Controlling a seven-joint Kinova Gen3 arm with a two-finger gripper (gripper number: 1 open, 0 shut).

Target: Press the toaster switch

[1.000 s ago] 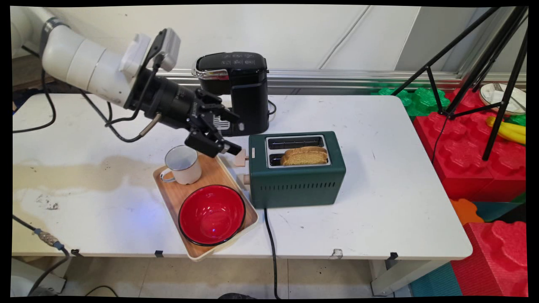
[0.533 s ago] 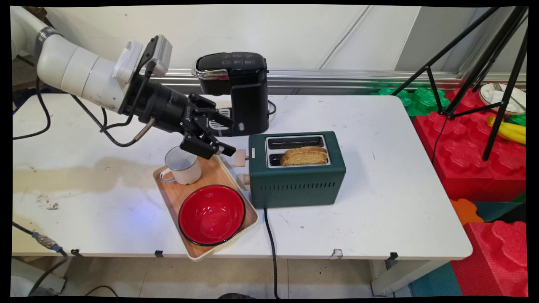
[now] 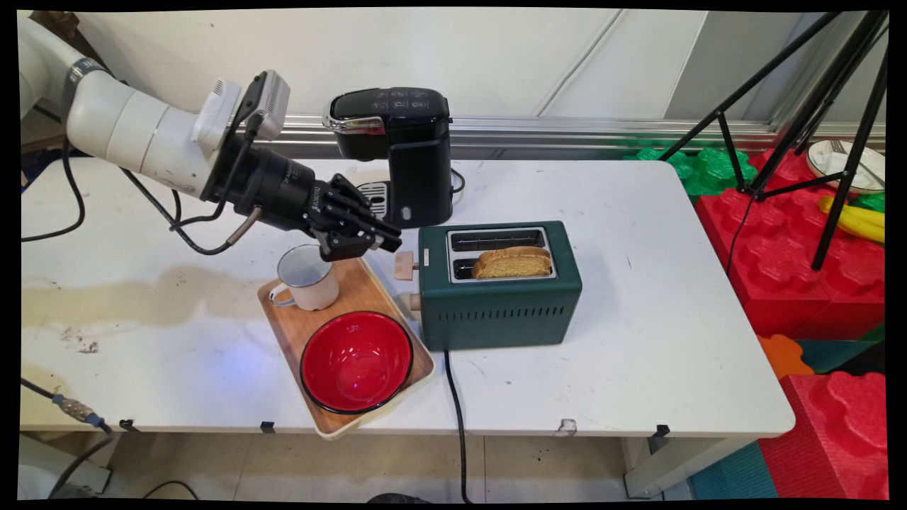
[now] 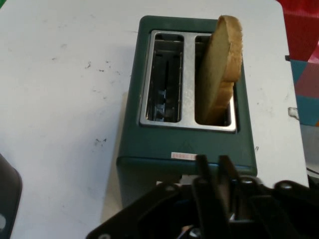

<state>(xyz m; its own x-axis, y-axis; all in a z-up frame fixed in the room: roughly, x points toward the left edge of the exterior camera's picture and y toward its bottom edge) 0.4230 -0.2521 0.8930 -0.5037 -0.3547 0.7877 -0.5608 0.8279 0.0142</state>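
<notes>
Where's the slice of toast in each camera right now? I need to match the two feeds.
Main view: the toast stands in the nearer slot, right of centre, right of the pincer.
Hand view: the toast rises from the right-hand slot, upper right, above the pincer.
Shared landmark: the green toaster.
</notes>
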